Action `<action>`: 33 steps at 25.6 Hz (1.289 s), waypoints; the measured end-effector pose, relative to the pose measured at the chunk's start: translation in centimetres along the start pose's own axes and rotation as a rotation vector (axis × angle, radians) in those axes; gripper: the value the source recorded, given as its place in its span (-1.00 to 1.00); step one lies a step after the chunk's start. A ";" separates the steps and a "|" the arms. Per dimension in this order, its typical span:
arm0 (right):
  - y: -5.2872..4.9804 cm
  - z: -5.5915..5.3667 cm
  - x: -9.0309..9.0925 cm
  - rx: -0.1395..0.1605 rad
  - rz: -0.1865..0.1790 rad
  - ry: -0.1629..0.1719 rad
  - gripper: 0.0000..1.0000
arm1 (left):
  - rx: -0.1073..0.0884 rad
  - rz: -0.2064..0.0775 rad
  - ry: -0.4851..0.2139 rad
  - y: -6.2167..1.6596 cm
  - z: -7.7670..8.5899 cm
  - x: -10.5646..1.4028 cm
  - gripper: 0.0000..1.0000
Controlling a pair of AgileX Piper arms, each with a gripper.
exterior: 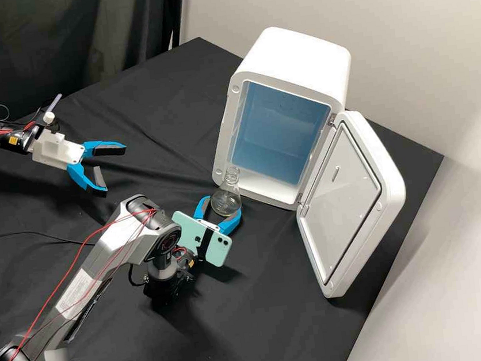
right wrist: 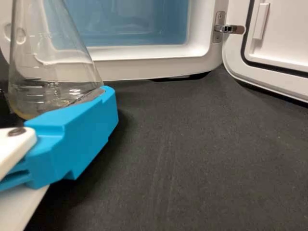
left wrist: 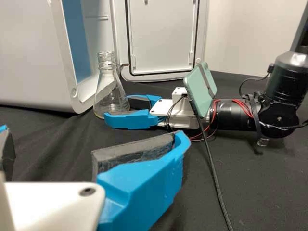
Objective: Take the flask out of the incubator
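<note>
1. High view: the clear glass conical flask [exterior: 226,196] stands upright on the black bench [exterior: 302,312]. It is just outside the mouth of the boxy white incubator [exterior: 290,59] with the pale blue inside, whose white door [exterior: 347,203] hangs wide open. The right gripper [exterior: 221,210] has its blue fingers closed round the flask's base. The left gripper [exterior: 113,169] hovers well apart, spread wide, holding nothing.
2. Left wrist view: the flask [left wrist: 109,89] sits near the tips of the right gripper [left wrist: 120,108], one finger in front of it and one behind. A mint-green phone [left wrist: 201,91] rides on that wrist.
3. Right wrist view: one blue finger [right wrist: 72,130] presses the flask's [right wrist: 48,62] sloping wall low down.
4. Risk, as I judge it: the hold is low on slanted, slick glass, so a hard squeeze may push the flask up and out of the fingers, and a quick pull may tip it. It also stands close to the incubator's lip, so a sideways swing could knock it there or against the door.
</note>
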 end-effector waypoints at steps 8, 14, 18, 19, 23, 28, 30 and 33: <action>0.0 -0.1 -0.5 0.004 -0.003 -0.011 1.00 | 0.001 0.007 -0.002 0.18 0.1 -0.1 1.00; 0.4 -0.6 -1.0 0.003 -0.005 -0.010 1.00 | 0.000 0.002 -0.001 0.06 0.0 -0.2 1.00; 0.8 -1.1 -1.6 -0.006 -0.012 -0.017 1.00 | 0.000 0.001 0.000 0.04 0.0 -0.2 1.00; 0.9 -1.3 -1.7 -0.010 -0.013 -0.018 1.00 | 0.000 0.001 0.000 0.04 0.0 -0.2 1.00; 1.4 -1.7 -2.1 -0.041 -0.011 -0.022 1.00 | 0.006 0.015 -0.005 0.43 -0.1 -0.3 1.00; 1.4 -1.7 -2.4 -0.038 0.005 -0.052 1.00 | 0.018 0.041 -0.008 1.26 -0.7 -0.7 1.00; 1.3 -1.7 -2.5 -0.037 0.003 -0.056 1.00 | 0.011 0.053 0.000 1.59 -1.0 -0.8 1.00; 1.2 -1.7 -2.7 -0.036 -0.007 -0.052 1.00 | 0.003 0.063 0.007 1.83 -1.2 -0.9 1.00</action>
